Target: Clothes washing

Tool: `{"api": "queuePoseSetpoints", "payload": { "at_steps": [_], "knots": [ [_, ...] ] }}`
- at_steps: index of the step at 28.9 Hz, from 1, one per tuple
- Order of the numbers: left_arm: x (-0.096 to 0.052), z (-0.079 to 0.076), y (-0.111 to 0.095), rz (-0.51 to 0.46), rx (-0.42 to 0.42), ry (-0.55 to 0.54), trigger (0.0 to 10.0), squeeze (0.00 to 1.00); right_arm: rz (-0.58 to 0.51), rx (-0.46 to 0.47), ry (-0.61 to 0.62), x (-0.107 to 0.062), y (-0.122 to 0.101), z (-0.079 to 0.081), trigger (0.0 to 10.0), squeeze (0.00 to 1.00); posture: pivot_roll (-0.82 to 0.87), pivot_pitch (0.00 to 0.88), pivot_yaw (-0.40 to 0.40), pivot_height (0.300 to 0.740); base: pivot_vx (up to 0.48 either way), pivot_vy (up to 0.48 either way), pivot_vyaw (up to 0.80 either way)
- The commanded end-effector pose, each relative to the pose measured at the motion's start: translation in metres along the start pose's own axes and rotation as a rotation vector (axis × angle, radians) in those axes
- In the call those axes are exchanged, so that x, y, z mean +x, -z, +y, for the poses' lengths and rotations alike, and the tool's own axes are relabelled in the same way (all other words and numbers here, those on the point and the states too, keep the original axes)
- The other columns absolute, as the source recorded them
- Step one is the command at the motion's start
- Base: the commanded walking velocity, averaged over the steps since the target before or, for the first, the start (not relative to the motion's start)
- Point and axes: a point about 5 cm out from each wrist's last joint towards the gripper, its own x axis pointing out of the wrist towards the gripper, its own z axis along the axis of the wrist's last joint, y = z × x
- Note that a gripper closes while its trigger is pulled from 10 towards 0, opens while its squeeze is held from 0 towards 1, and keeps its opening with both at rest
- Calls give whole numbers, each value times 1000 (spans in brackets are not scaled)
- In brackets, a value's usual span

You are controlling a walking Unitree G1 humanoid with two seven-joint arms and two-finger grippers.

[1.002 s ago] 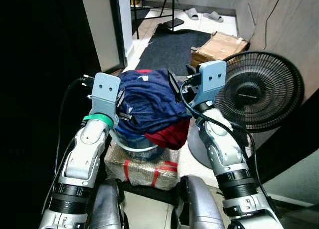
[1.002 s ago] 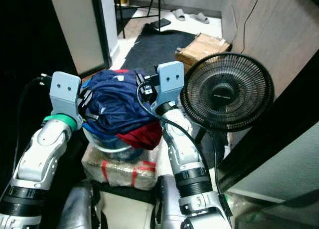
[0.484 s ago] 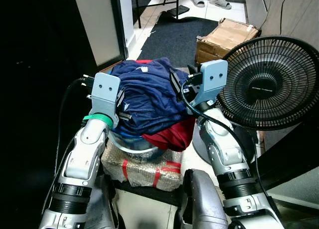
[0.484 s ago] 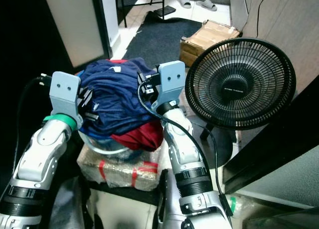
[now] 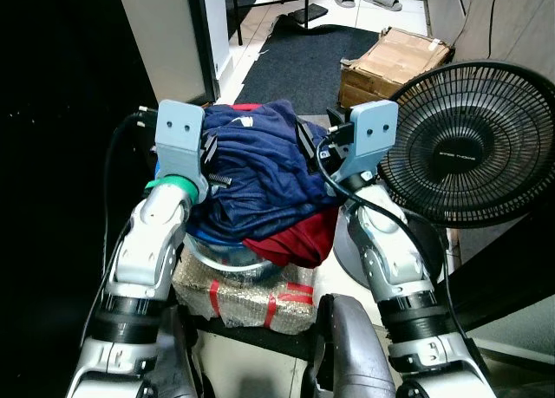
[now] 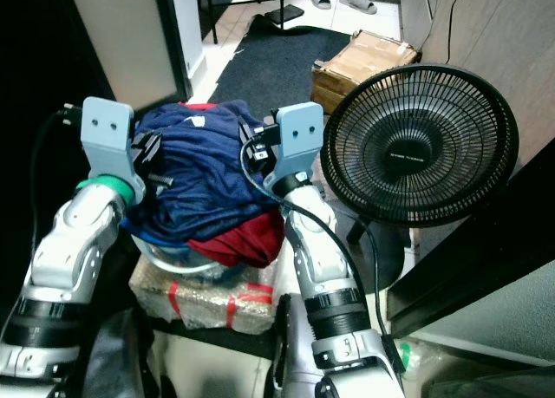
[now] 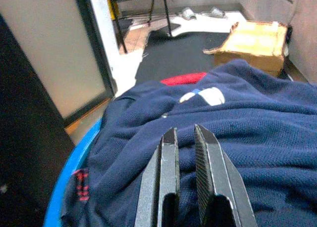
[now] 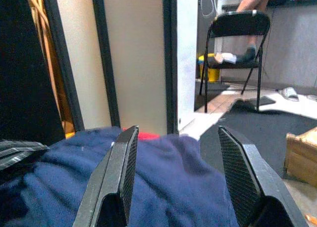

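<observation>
Evidently handling laundry, the robot had a blue basin (image 5: 227, 251) between both arms, a wrapped bundle (image 5: 247, 296) beneath it. The left hand (image 7: 187, 138), fingers nearly shut, pressed the heaped navy clothes (image 5: 260, 172) at nine o'clock; the right hand (image 8: 181, 153), spread open, steadied them at three o'clock. A fan (image 5: 460, 146) stood beyond at two o'clock.

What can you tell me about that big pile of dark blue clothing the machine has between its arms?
The navy clothing is a soft, crumpled knit heap with a small white mark near the top. It overflows a blue-rimmed basin, with a red garment hanging out beneath it on the robot's right. The left tool, nearly shut, lies against the fabric; the right tool is open just above it. The load sits over a tape-wrapped package.
</observation>
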Motion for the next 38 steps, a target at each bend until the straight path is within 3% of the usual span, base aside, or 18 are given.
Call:
{"api": "queuePoseSetpoints", "payload": {
  "at_steps": [1, 4, 8, 11, 16, 18, 19, 21, 22, 24, 25, 27, 29, 32, 33, 34, 35, 38],
  "knots": [
    [11, -4, 4, 30, 50, -8, 10000, 0, 2, 5, 4, 3, 1, -2, 10000, 0, 15, 28, 34, 495, 0, 0, 0],
    [17, 0, 6, 51, 38, -44, 10000, 0, 25, -6, -20, 7, 4, 0, 10000, 0, 4, 30, 37, 495, 0, 0, 0],
    [18, 18, 12, 87, 12, -124, 10000, 0, 304, -147, -273, 14, 42, 23, 10000, 0, 17, 30, 22, 495, 0, 0, 0],
    [11, 28, 12, 84, 4, -159, 10000, 0, 389, -124, -294, 17, 53, 21, 10000, 0, 30, 33, 14, 495, 0, 0, 0],
    [8, 33, 12, 79, -5, -174, 10000, 0, 389, -112, -317, 19, 51, 23, 10000, 0, 35, 34, 8, 495, 0, 0, 0],
    [4, 38, 12, 77, -17, -192, 10000, 0, 385, -103, -376, 21, 49, 31, 10000, 0, 38, 34, 4, 495, 0, 0, 0],
    [1, 44, 12, 71, -28, -213, 10000, 0, 386, -96, -465, 19, 50, 45, 10000, 0, 41, 33, 0, 495, 0, 0, 0],
    [1, 44, 12, 71, -28, -213, 10000, 0, 386, -96, -465, 19, 50, 45, 10000, 0, 41, 33, 0, 495, 0, 0, 0],
    [-3, 50, 12, 66, -31, -234, 10000, 0, 407, -86, -564, 13, 54, 61, 10000, 0, 48, 32, -5, 495, 0, 0, 0],
    [-3, 50, 12, 66, -31, -234, 10000, 0, 407, -86, -564, 13, 54, 61, 10000, 0, 48, 32, -5, 495, 0, 0, 0],
    [-6, 54, 11, 60, -32, -247, 10000, 0, 436, -85, -644, 3, 62, 73, 10000, 0, 54, 32, -9, 495, 0, 0, 0],
    [-6, 54, 11, 60, -32, -247, 10000, 0, 436, -85, -644, 3, 62, 73, 10000, 0, 54, 32, -9, 495, 0, 0, 0],
    [-10, 60, 9, 47, -26, -261, 10000, 0, 523, -77, -684, -21, 83, 70, 10000, 0, 44, 31, -6, 495, 0, 0, 0],
    [-11, 62, 9, 46, -25, -264, 10000, 0, 551, -82, -680, -28, 89, 65, 10000, 0, 40, 30, -5, 495, 0, 0, 0],
    [-12, 62, 9, 45, -24, -266, 10000, 0, 569, -75, -679, -32, 92, 61, 10000, 196, 37, 30, -4, 495, 0, 0, 0],
    [-12, 62, 9, 45, -24, -266, 10000, 0, 569, -75, -679, -32, 92, 61, 10000, 196, 37, 30, -4, 495, 0, 0, 0],
    [-12, 62, 8, 45, -24, -267, 10000, 0, 584, -64, -677, -34, 94, 59, 10000, 1000, 36, 30, -5, 495, 0, 0, 0],
    [-12, 62, 8, 45, -24, -267, 10000, 0, 601, -49, -673, -35, 96, 57, 10000, 1000, 35, 30, -4, 495, 0, 0, 0]
  ]
}}
